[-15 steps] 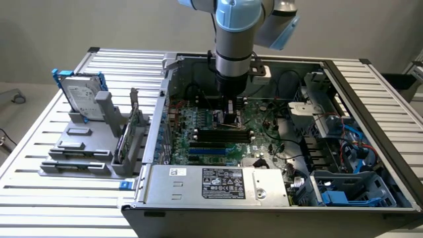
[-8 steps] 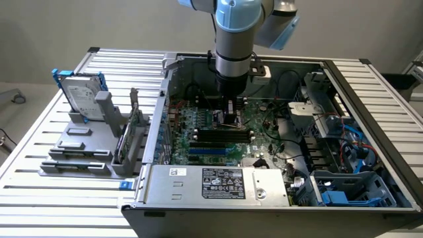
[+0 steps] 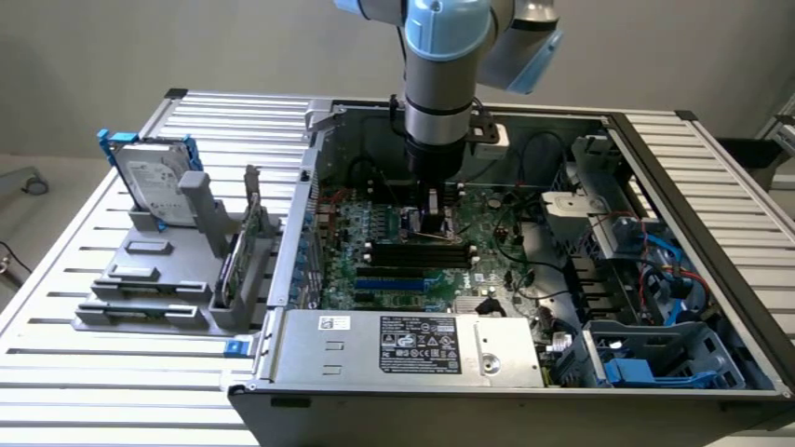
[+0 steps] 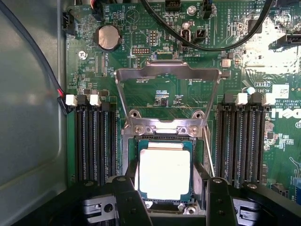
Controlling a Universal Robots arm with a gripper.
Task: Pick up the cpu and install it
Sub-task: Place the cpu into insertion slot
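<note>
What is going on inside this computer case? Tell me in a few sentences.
A robot arm reaches down into the open computer case, with its gripper over the motherboard. The cpu lies at the socket, between the open fingers. The metal retention frame stands swung up. Whether the fingers touch the chip cannot be told.

Slatted metal table (image 3: 112,372). Directly on it: open computer case (image 3: 522,414) toward the exterior view's right, grey parts holder (image 3: 149,289) just beside it on the left, flat on the slats, possibly touching the case.
</note>
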